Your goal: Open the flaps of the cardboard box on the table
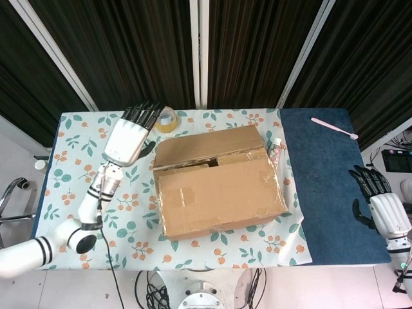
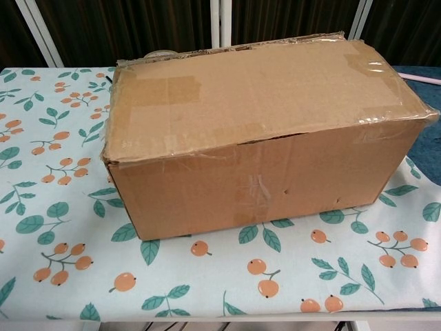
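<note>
On the table, one cardboard box

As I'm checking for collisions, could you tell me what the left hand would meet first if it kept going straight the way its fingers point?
Most likely the dark curtain behind the table; the left hand would pass above the roll of tape.
</note>
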